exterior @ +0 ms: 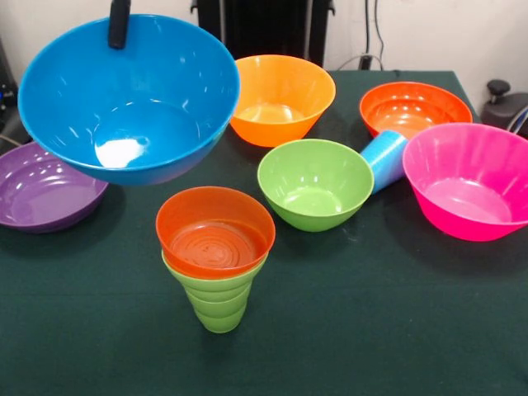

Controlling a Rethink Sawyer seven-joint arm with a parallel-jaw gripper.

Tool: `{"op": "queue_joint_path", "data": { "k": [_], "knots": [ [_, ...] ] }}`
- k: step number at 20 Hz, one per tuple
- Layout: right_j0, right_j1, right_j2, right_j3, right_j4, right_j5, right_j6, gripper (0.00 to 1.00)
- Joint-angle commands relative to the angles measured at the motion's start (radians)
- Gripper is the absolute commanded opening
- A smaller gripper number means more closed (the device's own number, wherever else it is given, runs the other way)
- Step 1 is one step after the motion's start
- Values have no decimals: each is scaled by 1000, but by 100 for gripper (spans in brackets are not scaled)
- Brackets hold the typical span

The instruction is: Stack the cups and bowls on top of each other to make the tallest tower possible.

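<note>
Dark green table (396, 330) crowded with bright bowls and cups

The gripper (119, 25) pinches the rim of the big blue bowl (128, 99), which hangs tilted above the table's left side. Under it sits a purple bowl (41, 188). Near the front, a small orange bowl (214, 231) rests upright in the lime green cup (218, 301). Behind stand a green bowl (315, 183), a yellow-orange bowl (280, 97), a wide orange bowl (412, 107) and a pink bowl (470, 181); the light blue cup (384, 158) lies tipped between green and pink
</note>
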Motion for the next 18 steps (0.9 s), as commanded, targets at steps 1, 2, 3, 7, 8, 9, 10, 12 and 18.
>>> {"op": "queue_joint_path", "data": {
  "k": [1, 2, 3, 7, 8, 9, 10, 12, 18],
  "knots": [
    [-69, -75, 171, 13, -137, 123, -259, 0],
    [-58, -76, 173, 29, -143, 101, -251, 0],
    [-56, -71, 181, 17, -154, 100, -242, 0],
    [-53, -53, 223, -3, -186, 55, -209, 0],
    [-59, -40, 237, -24, -193, 51, -201, 0],
    [-57, -33, 244, -35, -199, 45, -189, 0],
    [-47, -33, 250, -32, -206, 29, -173, 0],
    [-41, -27, 256, -43, -221, 14, -156, 0],
    [-34, -2, 275, -72, -247, -15, -100, 0]
  ]
}}
